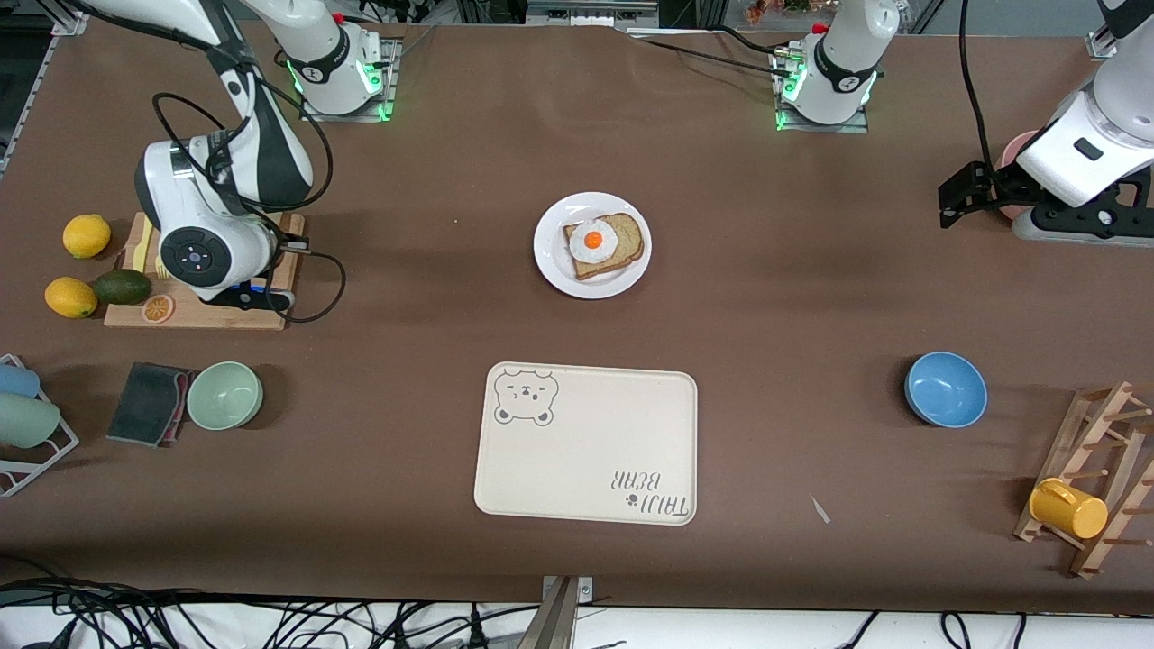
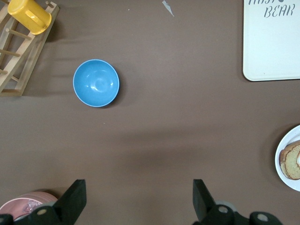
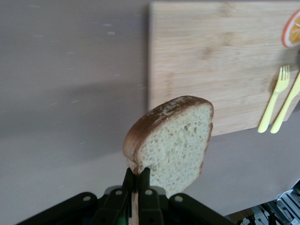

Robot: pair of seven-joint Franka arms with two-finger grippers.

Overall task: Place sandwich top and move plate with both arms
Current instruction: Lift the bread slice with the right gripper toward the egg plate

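Observation:
In the right wrist view my right gripper is shut on the sandwich top. It pinches the tan, brown-crusted slice at one edge, and the slice hangs over the edge of a wooden cutting board. In the front view the right arm's wrist hides the slice. The white plate sits mid-table and carries a bread slice with a fried egg. My left gripper waits open and empty above the table at the left arm's end, its fingers far from the plate.
A cream bear tray lies nearer the front camera than the plate. A blue bowl, a yellow mug on a wooden rack and a pink dish are at the left arm's end. A green bowl, lemons and an avocado are at the right arm's end.

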